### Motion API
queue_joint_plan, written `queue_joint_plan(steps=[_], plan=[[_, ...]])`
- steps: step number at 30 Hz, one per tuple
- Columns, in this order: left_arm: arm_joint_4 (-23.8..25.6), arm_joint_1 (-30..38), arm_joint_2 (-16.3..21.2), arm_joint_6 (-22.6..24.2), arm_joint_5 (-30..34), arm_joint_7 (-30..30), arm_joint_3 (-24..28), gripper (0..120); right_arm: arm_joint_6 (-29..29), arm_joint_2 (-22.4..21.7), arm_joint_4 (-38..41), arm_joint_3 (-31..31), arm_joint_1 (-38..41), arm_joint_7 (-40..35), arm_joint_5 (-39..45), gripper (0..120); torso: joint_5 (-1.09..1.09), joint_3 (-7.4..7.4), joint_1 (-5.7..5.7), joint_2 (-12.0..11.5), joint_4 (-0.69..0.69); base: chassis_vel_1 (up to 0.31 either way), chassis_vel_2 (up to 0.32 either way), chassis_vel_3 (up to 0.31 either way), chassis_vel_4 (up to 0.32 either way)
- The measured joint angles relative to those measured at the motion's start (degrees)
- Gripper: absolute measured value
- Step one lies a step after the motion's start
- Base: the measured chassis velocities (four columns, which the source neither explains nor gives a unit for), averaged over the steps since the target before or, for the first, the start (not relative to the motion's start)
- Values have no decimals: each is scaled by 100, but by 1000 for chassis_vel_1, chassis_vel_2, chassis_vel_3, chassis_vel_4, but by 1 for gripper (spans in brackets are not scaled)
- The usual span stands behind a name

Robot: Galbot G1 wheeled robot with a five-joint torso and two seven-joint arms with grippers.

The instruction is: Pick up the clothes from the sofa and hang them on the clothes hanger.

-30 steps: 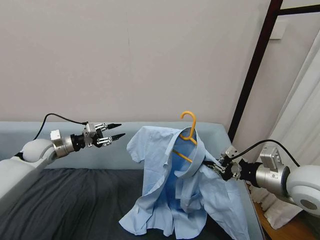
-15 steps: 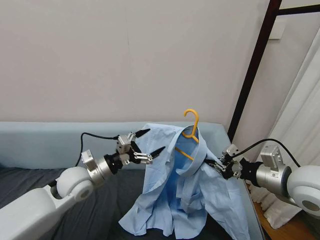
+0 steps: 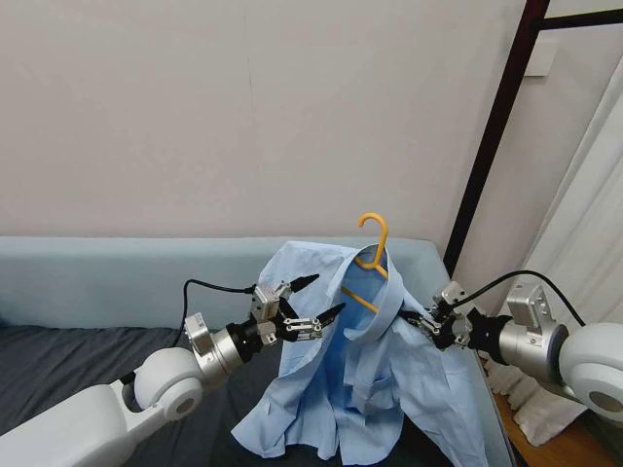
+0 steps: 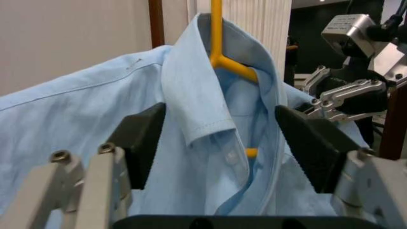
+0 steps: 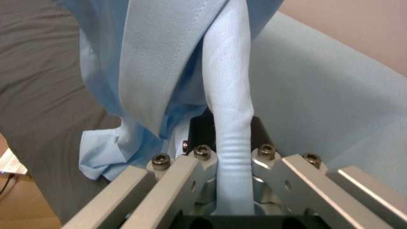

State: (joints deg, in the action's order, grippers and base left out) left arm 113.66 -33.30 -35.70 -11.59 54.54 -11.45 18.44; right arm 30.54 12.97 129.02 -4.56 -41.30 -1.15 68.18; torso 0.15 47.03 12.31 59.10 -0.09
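Left hand (image 3: 326,294) open, straddling the upright collar edge of the shirt (image 3: 321,399); right hand (image 3: 425,323) clamped on shirt fabric opposite; hanger (image 3: 373,233) inside collar.

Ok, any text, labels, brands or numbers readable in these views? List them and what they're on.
None: no view shows readable text.
shirt: plain blue, no tag or print showing, collar included.
hanger: plain yellow, no marking.
left hand, open beside the collar: bare metal and black pads, no label.
right hand, shut on a fold of the shirt: bare metal and screws, no label.
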Motion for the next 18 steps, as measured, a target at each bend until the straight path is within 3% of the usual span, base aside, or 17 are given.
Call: queue_joint_plan(steps=[18], plan=[[-91, 219, -244, -2, 4, 217, 253, 3, 0, 16, 8, 10, -1, 8, 6, 2, 0, 0, 0, 0, 1, 0, 0, 0, 0]])
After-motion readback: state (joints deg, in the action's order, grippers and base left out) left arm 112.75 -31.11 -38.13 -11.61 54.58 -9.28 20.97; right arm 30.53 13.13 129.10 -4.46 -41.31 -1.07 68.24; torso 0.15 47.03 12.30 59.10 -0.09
